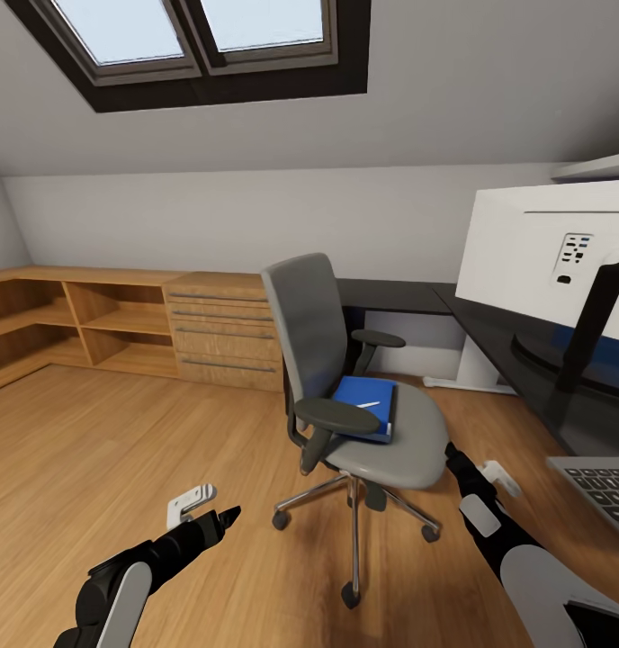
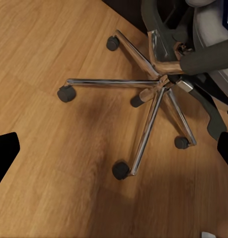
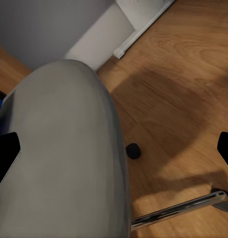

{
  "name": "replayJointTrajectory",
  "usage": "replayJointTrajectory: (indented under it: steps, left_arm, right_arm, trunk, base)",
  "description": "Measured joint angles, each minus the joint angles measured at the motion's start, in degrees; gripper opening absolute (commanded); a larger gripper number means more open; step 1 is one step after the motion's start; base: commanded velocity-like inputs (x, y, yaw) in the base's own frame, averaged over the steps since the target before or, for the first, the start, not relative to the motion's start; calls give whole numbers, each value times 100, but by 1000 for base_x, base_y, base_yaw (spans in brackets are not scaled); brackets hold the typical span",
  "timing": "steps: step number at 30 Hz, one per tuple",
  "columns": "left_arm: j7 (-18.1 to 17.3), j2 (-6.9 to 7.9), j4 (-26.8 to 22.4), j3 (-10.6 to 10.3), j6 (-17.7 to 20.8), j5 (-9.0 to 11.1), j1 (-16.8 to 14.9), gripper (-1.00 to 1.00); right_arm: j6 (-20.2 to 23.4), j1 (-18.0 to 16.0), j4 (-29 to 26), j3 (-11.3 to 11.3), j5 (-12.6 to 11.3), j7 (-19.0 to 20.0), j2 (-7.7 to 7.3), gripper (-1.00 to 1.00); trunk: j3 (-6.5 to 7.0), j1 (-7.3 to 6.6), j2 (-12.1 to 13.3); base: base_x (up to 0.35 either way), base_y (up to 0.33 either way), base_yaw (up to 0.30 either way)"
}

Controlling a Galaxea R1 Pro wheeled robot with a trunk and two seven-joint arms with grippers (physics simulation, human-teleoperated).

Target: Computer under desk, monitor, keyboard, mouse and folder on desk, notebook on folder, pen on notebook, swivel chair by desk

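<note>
- Swivel chair (image 1: pixel 345 378) on wood floor (image 1: pixel 121 450), just beside the worktop (image 1: pixel 534 378), seat turned side-on to the camera.
- Folder (image 1: pixel 368 407) flat on chair seat, near the seat's back; pen (image 1: pixel 367 406) on top of the folder.
- Monitor (image 1: pixel 543 261) upright on worktop, white back facing the chair; keyboard (image 1: pixel 606 490) on worktop edge, nearer the camera than the monitor.
- Low wood cabinet (image 1: pixel 121 328) along wall, well apart from chair.
- Left claw (image 1: pixel 197 506) over floor near chair base, fingers spread wide, empty.
- Right claw (image 1: pixel 500 477) beside front edge of chair seat, between seat and worktop; spread wide in right wrist view, empty.
</note>
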Motion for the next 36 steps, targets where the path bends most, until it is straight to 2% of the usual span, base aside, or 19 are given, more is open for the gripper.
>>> replayJointTrajectory:
  steps: [6,15,22,36]
  left_arm:
    - [0,0,-3,0,0,0,0,100]
    - [0,0,-3,16,-8,0,0,100]
    - [0,0,-3,18,-8,0,0,100]
    - [0,0,5,18,-9,-2,0,100]
  right_arm:
    - [-3,0,6,0,2,0,0,100]
    - [-2,3,7,0,-4,0,0,100]
    - [4,3,7,0,-6,0,0,100]
    - [29,6,14,-6,-20,4,-7,100]
  trunk:
    - [0,0,0]
    - [0,-1,0]
    - [0,0,0]
    - [0,-2,0]
  base:
    - [1,1,-15]
    - [141,113,-145]
    - [24,7,-8]
    - [141,0,0]
